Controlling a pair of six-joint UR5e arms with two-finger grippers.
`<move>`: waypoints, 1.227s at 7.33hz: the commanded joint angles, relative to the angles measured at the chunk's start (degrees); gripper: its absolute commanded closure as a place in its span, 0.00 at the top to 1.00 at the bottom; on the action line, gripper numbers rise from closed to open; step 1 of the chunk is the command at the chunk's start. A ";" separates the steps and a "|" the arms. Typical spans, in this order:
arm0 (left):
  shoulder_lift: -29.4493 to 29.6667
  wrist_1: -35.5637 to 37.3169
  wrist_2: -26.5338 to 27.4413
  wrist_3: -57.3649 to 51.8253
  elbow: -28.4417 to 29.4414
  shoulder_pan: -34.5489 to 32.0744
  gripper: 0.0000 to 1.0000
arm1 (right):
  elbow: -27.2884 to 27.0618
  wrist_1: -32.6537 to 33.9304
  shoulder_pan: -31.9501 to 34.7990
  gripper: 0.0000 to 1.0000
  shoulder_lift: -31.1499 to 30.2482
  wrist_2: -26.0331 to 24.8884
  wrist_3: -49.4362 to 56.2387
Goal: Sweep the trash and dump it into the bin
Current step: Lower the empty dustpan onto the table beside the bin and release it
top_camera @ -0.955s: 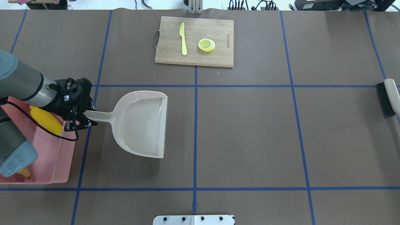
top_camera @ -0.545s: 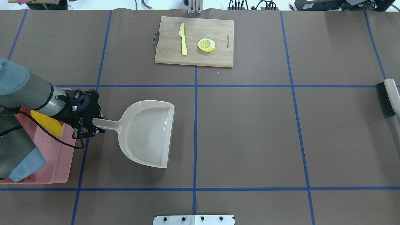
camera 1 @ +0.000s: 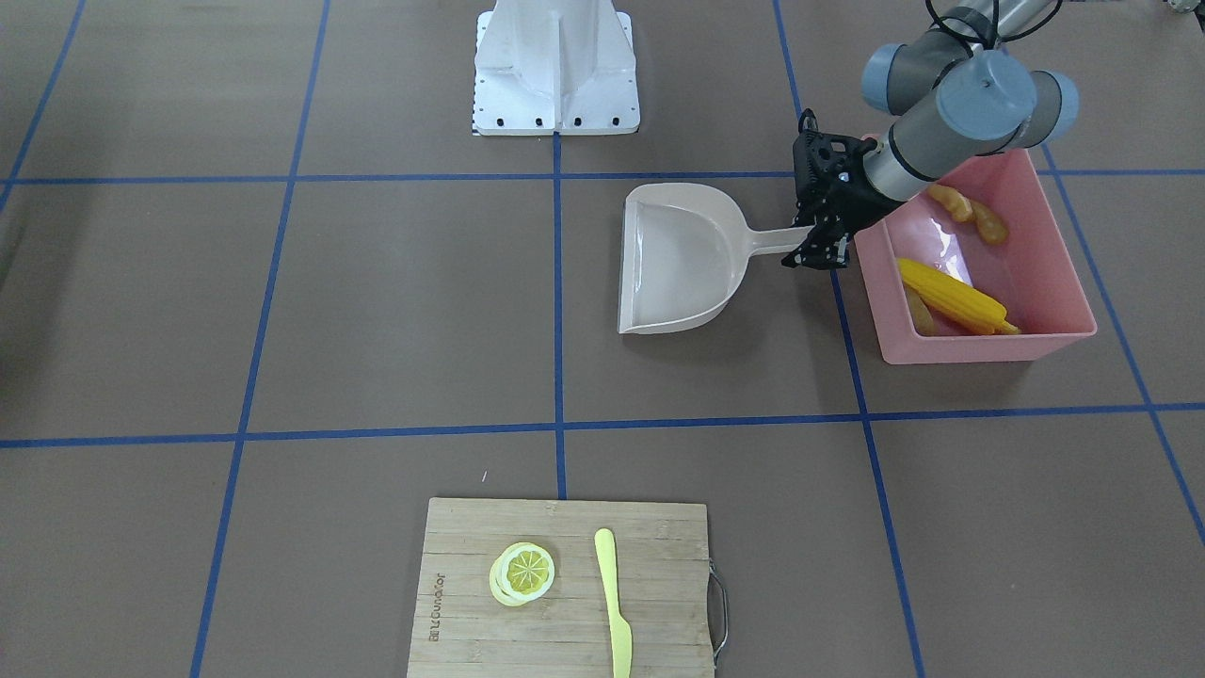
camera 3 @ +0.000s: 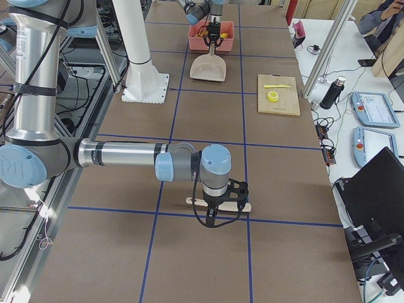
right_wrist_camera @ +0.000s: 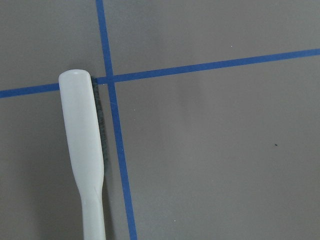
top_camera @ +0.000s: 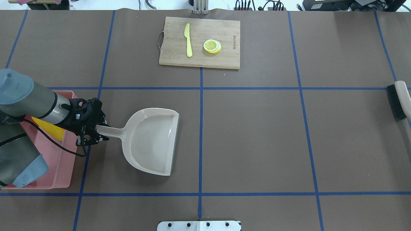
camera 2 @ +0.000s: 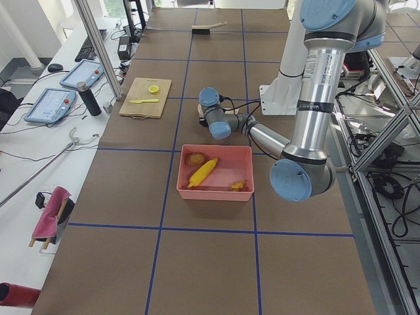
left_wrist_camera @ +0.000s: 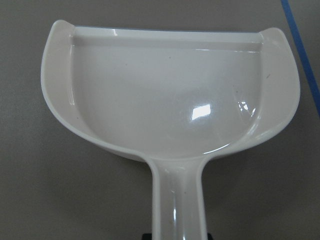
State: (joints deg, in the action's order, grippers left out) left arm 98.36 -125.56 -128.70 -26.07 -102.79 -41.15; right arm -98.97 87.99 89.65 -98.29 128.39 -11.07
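My left gripper [top_camera: 93, 134] is shut on the handle of the beige dustpan [top_camera: 151, 141], which is empty and level just right of the bin. The dustpan also shows in the front view [camera 1: 678, 259] and the left wrist view [left_wrist_camera: 175, 100]. The pink bin [camera 1: 979, 348] holds the yellow corn cob [camera 1: 951, 297], the brown potato [camera 1: 920, 311] and the tan ginger root [camera 1: 970, 212]. In the overhead view my arm hides most of the bin [top_camera: 69, 160]. My right gripper [camera 3: 221, 205] is over the brush handle [right_wrist_camera: 82, 150]; it is open.
A wooden cutting board [top_camera: 199, 41] at the far middle carries a yellow knife [top_camera: 188, 40] and a lemon slice [top_camera: 212, 46]. The brush [top_camera: 398, 102] lies at the table's right edge. The robot base [camera 1: 555, 66] stands at the near middle.
My left gripper has moved down a little, carrying the dustpan with it. The brush has not moved.
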 commanded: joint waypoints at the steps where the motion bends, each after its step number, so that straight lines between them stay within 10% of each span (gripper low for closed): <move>1: -1.41 -0.99 -0.06 -0.47 -0.30 -0.07 0.75 | 0.00 0.08 0.00 1.00 -0.06 0.02 0.00; 2: -2.12 -1.35 -0.41 -0.30 -0.91 -0.07 0.98 | 0.00 0.08 0.00 1.00 -0.06 0.02 0.00; 9: -5.45 2.05 -3.34 31.50 -7.86 -18.47 0.98 | 0.00 -0.01 0.00 1.00 -0.06 0.10 0.00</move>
State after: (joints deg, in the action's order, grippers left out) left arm 94.19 -125.67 -133.79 -0.15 -110.14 -53.54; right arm -98.96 87.98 89.65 -98.35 128.50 -11.07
